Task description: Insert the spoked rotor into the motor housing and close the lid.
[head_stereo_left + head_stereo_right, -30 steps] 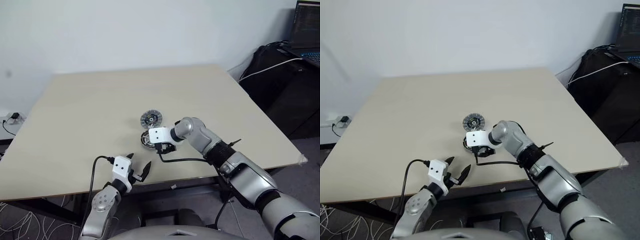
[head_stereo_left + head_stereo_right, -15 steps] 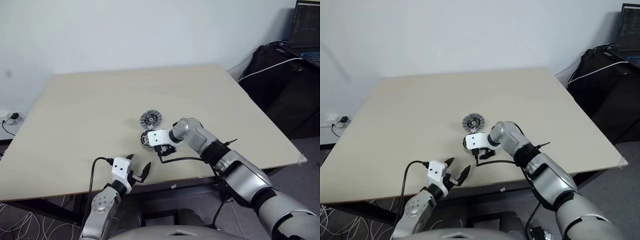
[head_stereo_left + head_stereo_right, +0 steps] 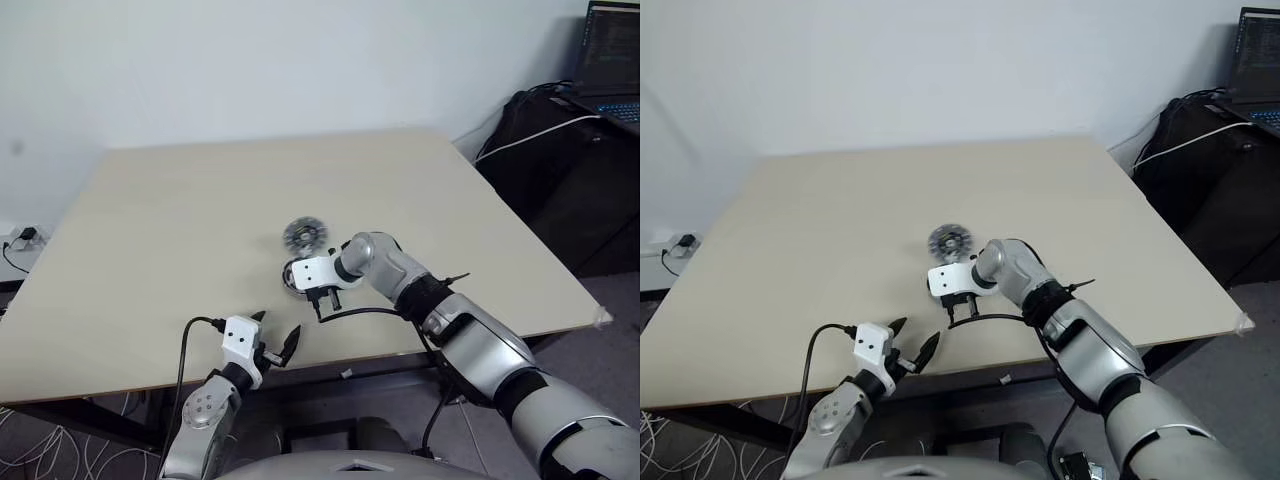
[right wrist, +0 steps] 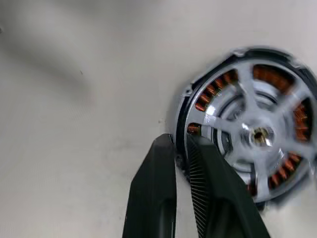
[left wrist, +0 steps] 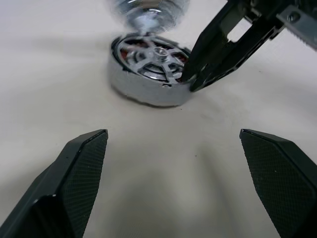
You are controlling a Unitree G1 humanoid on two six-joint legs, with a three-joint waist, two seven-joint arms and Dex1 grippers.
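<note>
The motor housing (image 5: 143,89) lies on the table, and its copper coils show between the spokes of the spoked rotor (image 4: 257,134) seated inside it. My right gripper (image 4: 181,144) points down and is shut on the housing's near rim, one finger outside and one inside. The lid (image 3: 305,234) stands just behind the housing and looks blurred. My left gripper (image 3: 275,345) hovers open at the table's front edge, short of the housing, with nothing between its fingers (image 5: 81,163).
The pale wooden table (image 3: 180,220) is bare around the parts. A black bag (image 3: 540,140) and an open laptop (image 3: 612,60) stand beyond the table's right edge. A white cable (image 3: 540,135) runs over the bag.
My right gripper has closed its fingers on the housing's rim and edged slightly left. The lid, sharp before, now looks blurred. The left arm has not moved.
</note>
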